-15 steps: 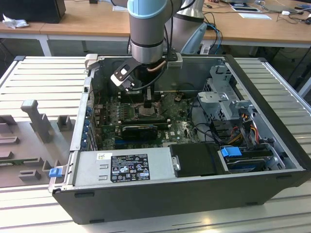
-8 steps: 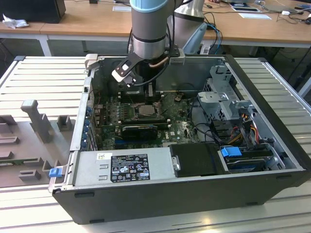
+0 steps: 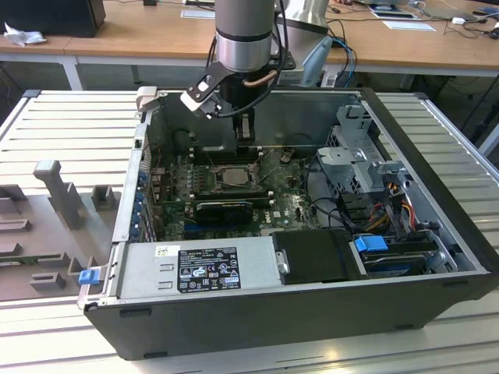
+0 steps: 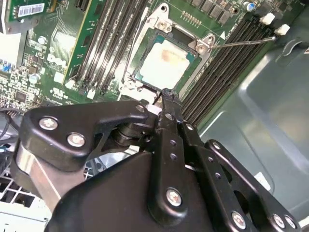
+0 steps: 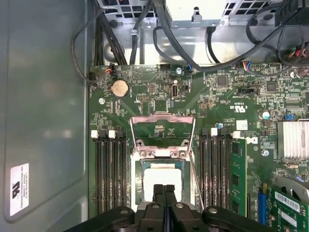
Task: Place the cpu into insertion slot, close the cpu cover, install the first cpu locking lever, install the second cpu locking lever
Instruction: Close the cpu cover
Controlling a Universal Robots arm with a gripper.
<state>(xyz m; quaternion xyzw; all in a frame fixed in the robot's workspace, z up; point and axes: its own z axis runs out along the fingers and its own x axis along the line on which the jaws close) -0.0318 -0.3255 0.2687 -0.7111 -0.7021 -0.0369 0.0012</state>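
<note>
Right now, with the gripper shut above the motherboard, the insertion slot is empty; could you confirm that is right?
Not quite: the insertion slot holds the cpu, as the first wrist view shows. The gripper is indeed shut above the motherboard.

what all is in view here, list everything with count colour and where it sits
computer case: one, black, lying open, centre of the exterior view
motherboard: one, green, on the case floor
cpu cover: one, silvery, raised open mid-board
cpu: one, silver-grey, in the insertion slot
memory slots: two banks, black, either side of the cover
locking levers: two, thin bare metal, either side of the slot, one jutting out over the memory slots
coin battery: one, silvery, on the board
power supply: one, grey, along the case's near wall
cables: several, black, past the board's edge
fixtures: several, grey, exterior view's left
arm: one, silver-grey, over the case
gripper: one, black, shut, tips by the cover's edge
</note>
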